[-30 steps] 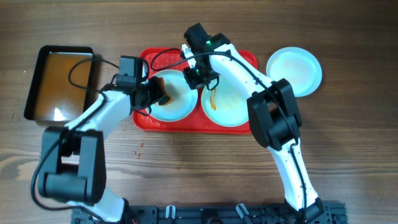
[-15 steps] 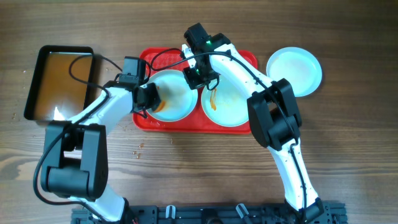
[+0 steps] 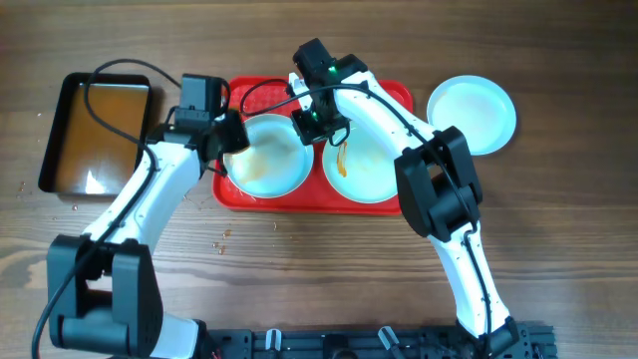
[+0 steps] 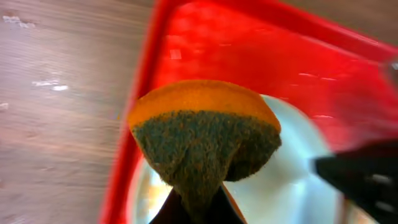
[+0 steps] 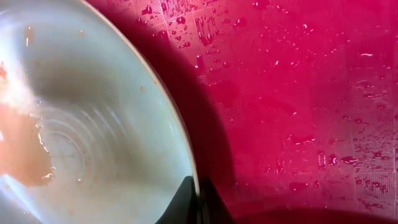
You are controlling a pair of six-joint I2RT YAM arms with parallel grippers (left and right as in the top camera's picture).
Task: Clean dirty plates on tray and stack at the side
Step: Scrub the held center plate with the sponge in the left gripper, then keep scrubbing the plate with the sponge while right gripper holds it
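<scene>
The step in hand is scrubbing the first of the two plates on the red tray [image 3: 304, 202]. The left gripper [image 3: 229, 140] hangs over the tray's left edge. Its fingers are pinched tight on a sponge [image 4: 205, 134], orange with a dark scouring face, which sits just above the near rim of the left plate [image 3: 269, 165]. That plate lies in the tray's left half and shows a faint brownish film. The right gripper [image 5: 199, 196] sits near the tray's middle with its fingers closed thinly on a plate rim. It seems to be the left plate's inner edge, though the wrist view is too tight to be sure.

The right plate [image 3: 371, 170] lies in the tray's right half with an orange smear [image 3: 340, 160] across it, not yet cleaned. A third plate [image 3: 474, 112] rests on the table just off the tray's right end and looks clean. A black basin [image 3: 52, 140] of brown water stands off the tray's left end.

Next, the sponge likely needs to go either down onto the film or over to the basin for a rinse, while the rim hold keeps the plate from sliding.
</scene>
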